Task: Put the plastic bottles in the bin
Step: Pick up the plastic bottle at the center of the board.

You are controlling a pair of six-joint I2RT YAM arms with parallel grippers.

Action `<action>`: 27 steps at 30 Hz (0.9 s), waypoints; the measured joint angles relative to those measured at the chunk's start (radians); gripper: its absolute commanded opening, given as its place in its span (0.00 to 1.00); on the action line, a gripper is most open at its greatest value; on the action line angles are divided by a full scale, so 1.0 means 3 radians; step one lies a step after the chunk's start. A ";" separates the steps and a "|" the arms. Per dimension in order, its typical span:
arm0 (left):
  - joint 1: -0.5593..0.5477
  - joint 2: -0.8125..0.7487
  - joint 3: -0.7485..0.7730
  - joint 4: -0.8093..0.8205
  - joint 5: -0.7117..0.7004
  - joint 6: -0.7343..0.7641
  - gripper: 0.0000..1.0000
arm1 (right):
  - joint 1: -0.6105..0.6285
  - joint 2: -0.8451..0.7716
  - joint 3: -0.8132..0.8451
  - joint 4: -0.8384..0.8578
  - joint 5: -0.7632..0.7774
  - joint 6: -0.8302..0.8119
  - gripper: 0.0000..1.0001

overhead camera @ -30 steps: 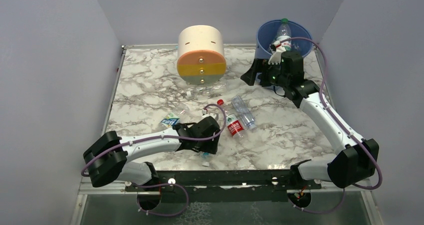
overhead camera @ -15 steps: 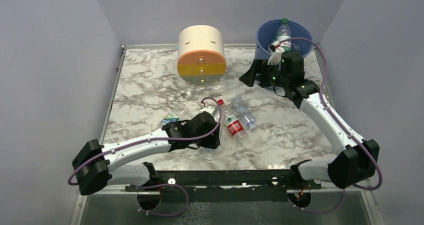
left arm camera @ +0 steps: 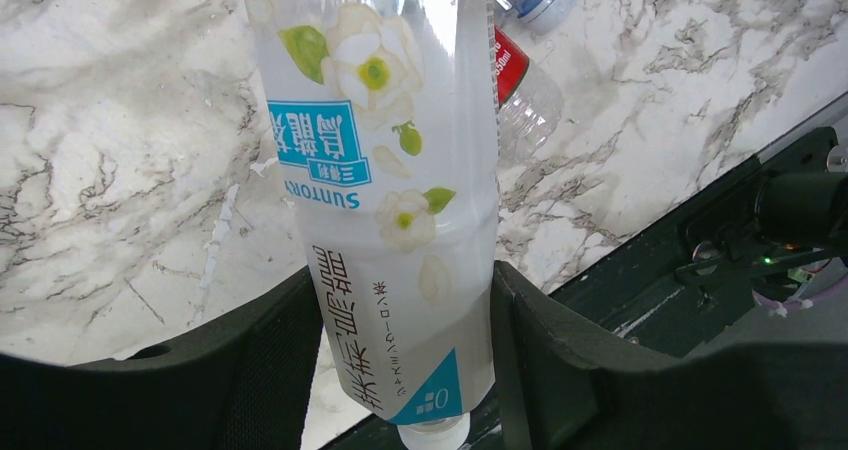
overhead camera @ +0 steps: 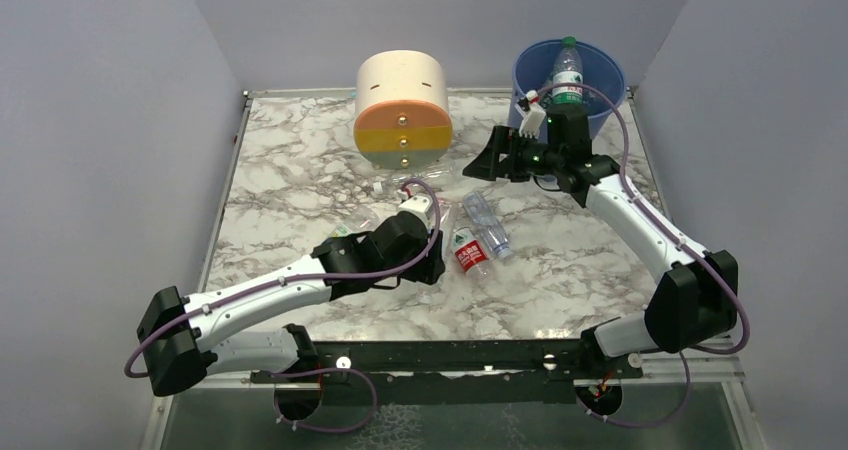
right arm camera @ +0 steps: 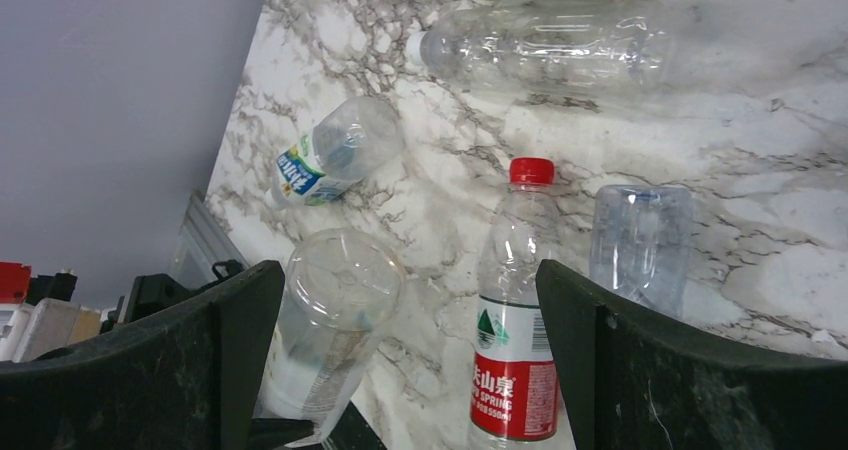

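My left gripper [left arm camera: 400, 370] is shut on a see-through bottle [left arm camera: 385, 190] with a white flowered label, gripped near its neck. In the right wrist view this held bottle [right arm camera: 330, 330] is off the marble, its base toward the camera. From above, the left gripper [overhead camera: 428, 255] is mid-table. My right gripper [overhead camera: 482, 165] hangs open left of the blue bin [overhead camera: 600, 70], which holds a green-capped bottle [overhead camera: 566, 70]. Between the right gripper's [right arm camera: 410, 310] jaws there is nothing. On the table lie a red-label bottle [overhead camera: 468, 250] [right arm camera: 517, 350], a clear blue-capped one [overhead camera: 488, 225] and another clear one [overhead camera: 415, 180].
The cream-and-orange drawer unit [overhead camera: 403, 110] stands at the back centre. A blue-label bottle [right arm camera: 330, 155] lies behind the left arm. A black rail [overhead camera: 450, 355] runs along the near edge. Grey walls close in the sides.
My left gripper closed on the white-label bottle and lifted it while the arm reached forward. My right arm moved slightly left and down, still near the bin.
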 measured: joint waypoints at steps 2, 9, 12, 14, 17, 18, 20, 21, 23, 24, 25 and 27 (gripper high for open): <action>0.0000 0.0000 0.0018 0.0005 -0.0022 0.0034 0.59 | 0.0010 0.0027 0.0001 0.0013 -0.0099 0.0034 1.00; 0.0000 0.0014 0.0121 0.0028 -0.0109 0.0155 0.59 | 0.0102 0.0097 0.0001 0.0066 -0.0371 0.0113 1.00; 0.0000 0.0036 0.0158 0.0046 -0.0135 0.0191 0.59 | 0.0156 0.0137 0.0001 0.0097 -0.0467 0.0141 1.00; 0.0000 0.0052 0.0173 0.0050 -0.0144 0.0217 0.59 | 0.0201 0.0170 0.0000 0.0106 -0.0520 0.0158 1.00; 0.0000 0.0090 0.0192 0.0060 -0.0159 0.0243 0.59 | 0.0256 0.0196 0.0000 0.0126 -0.0572 0.0177 1.00; 0.0000 0.0102 0.0200 0.0066 -0.0163 0.0252 0.59 | 0.0268 0.0196 0.0000 0.0136 -0.0585 0.0181 1.00; 0.0000 0.0112 0.0207 0.0078 -0.0170 0.0266 0.59 | 0.0292 0.0196 0.0000 0.0164 -0.0618 0.0197 1.00; 0.0000 0.0114 0.0209 0.0085 -0.0177 0.0273 0.59 | 0.0308 0.0196 -0.0001 0.0179 -0.0631 0.0201 1.00; 0.0000 0.0121 0.0215 0.0099 -0.0192 0.0294 0.59 | 0.0331 0.0197 -0.0005 0.0195 -0.0652 0.0212 1.00; 0.0000 0.0125 0.0219 0.0104 -0.0200 0.0303 0.59 | 0.0338 0.0201 -0.0006 0.0198 -0.0662 0.0217 1.00; 0.0000 0.0127 0.0219 0.0113 -0.0211 0.0312 0.59 | 0.0351 0.0211 -0.0006 0.0206 -0.0674 0.0221 1.00; 0.0000 0.0136 0.0220 0.0116 -0.0221 0.0317 0.59 | 0.0373 0.0239 -0.0006 0.0211 -0.0674 0.0220 1.00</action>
